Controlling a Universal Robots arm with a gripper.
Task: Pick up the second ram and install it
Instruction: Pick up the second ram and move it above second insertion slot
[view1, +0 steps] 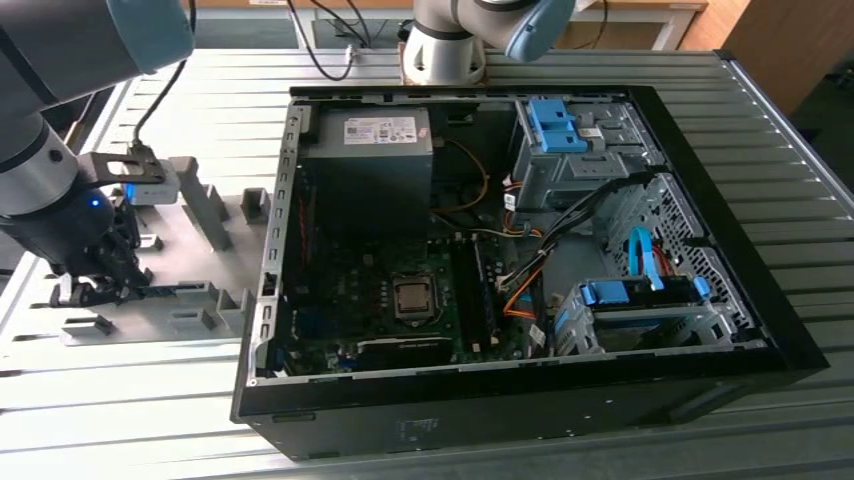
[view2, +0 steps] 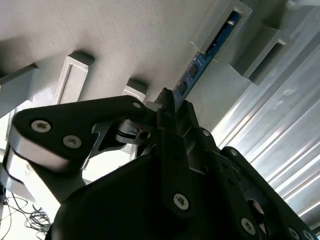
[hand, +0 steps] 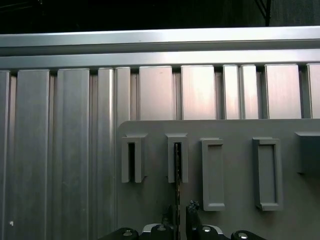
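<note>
- Gripper (view2: 172, 100), second wrist view: straddles the second ram (view2: 200, 62), with black fingers (view2: 187, 125) partly open on both sides of the blue stick.
- Same view: shows the visible end of the ram seated in a pale slotted holder (view2: 245, 9) on the grey fixture plate (view2: 125, 40), with dark chips along the board and the ribbed metal table (view2: 280, 125) beside the plate.
- First wrist view: catches the ram (hand: 177, 175) edge-on and upright, running from the gripper (hand: 180, 217) into its holder (hand: 170, 150), with the fingertips apart on either side of the thin edge.
- Same view: lines up more slotted holders along the plate (hand: 150, 200), with a neighbouring holder (hand: 132, 160) just beside the ram's own, and sets the plate on the table (hand: 75, 150).
- Exterior view: places the gripper (view1: 96, 292) low over the plate (view1: 180, 265) at the exterior view's left, under the grey arm (view1: 54, 120).
- Same view: puts the ram there too, on the plate, outside the open computer case (view1: 534, 410) and well apart from the motherboard (view1: 360, 300).
- Inside the case: sets the power supply (view1: 367, 150) at the far end, with blue drive-bay clips (view1: 554, 120) to its right in the exterior view.
</note>
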